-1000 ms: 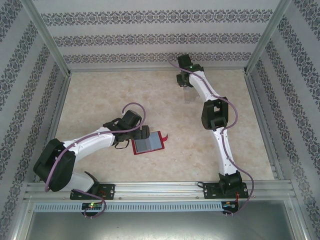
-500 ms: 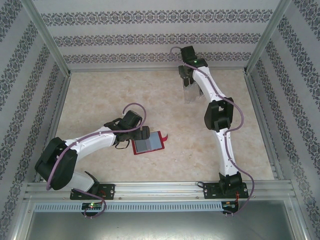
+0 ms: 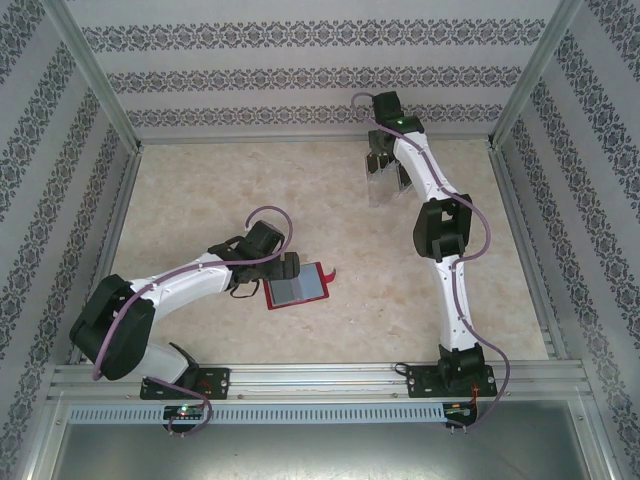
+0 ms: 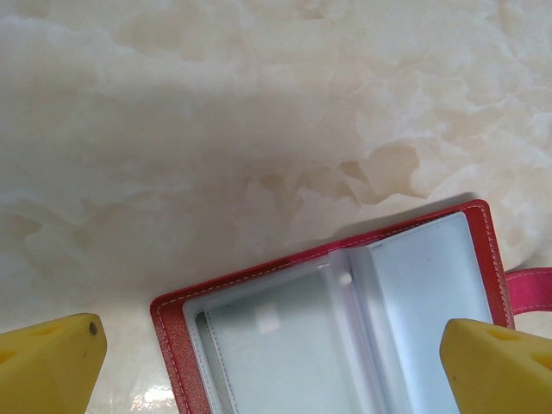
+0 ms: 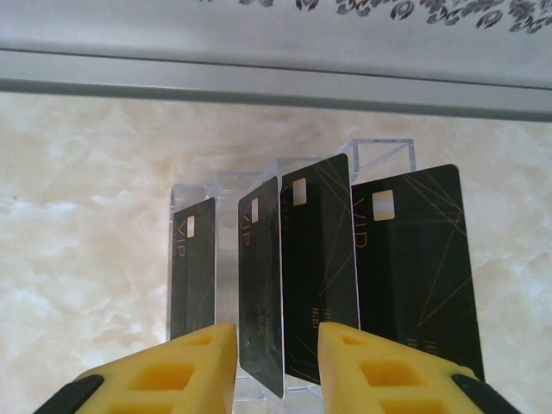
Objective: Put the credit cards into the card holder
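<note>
left arm pose: left arm (image 3: 190,280) low over the table (image 3: 220,190), reaching right from its base, wrist just above the left edge of the card holder (image 3: 297,287).
left claw: left claw (image 4: 276,369) spread as wide as it goes, released, nothing between the yellow fingertips (image 4: 47,362) but the holder below them; no contact seen.
right arm pose: right arm (image 3: 440,225) stretched far out, elbow mid-table, wrist bent down at the far edge near the back wall.
right claw: right claw (image 5: 278,362) narrowed with a clear gap left, hanging above the clear rack (image 5: 384,155). One tilted card's (image 5: 261,285) lower edge sits in the gap. No squeeze on it seen; whether a pad brushes it can't be told.
credit cards: four dark credit cards (image 5: 414,259) standing upright in the rack slots, side by side, at the far side of the table.
card holder: red, lying open and flat near the table centre, grey pocket panels facing up, small strap sticking out on its right side; well apart from the rack.
</note>
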Available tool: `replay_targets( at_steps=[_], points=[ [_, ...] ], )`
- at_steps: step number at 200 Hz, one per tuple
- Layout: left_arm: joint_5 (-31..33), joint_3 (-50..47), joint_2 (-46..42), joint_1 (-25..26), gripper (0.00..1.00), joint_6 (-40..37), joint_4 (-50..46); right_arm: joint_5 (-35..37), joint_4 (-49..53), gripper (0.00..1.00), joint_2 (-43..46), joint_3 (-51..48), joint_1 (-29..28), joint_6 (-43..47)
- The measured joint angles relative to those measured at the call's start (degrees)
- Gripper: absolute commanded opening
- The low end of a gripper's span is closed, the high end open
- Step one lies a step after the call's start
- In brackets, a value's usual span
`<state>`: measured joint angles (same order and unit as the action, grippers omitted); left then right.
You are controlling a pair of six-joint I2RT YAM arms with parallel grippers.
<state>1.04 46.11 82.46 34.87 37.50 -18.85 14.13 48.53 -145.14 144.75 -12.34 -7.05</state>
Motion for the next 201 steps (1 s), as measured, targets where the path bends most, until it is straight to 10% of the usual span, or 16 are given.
replay_targets(
  at_steps=[201],
  points=[
    [0.0, 0.0, 0.0, 0.0, 1.0, 0.0, 0.0, -0.1, 2.1, 0.25, -3.6, 1.6, -0.2, 0.0]
  ],
)
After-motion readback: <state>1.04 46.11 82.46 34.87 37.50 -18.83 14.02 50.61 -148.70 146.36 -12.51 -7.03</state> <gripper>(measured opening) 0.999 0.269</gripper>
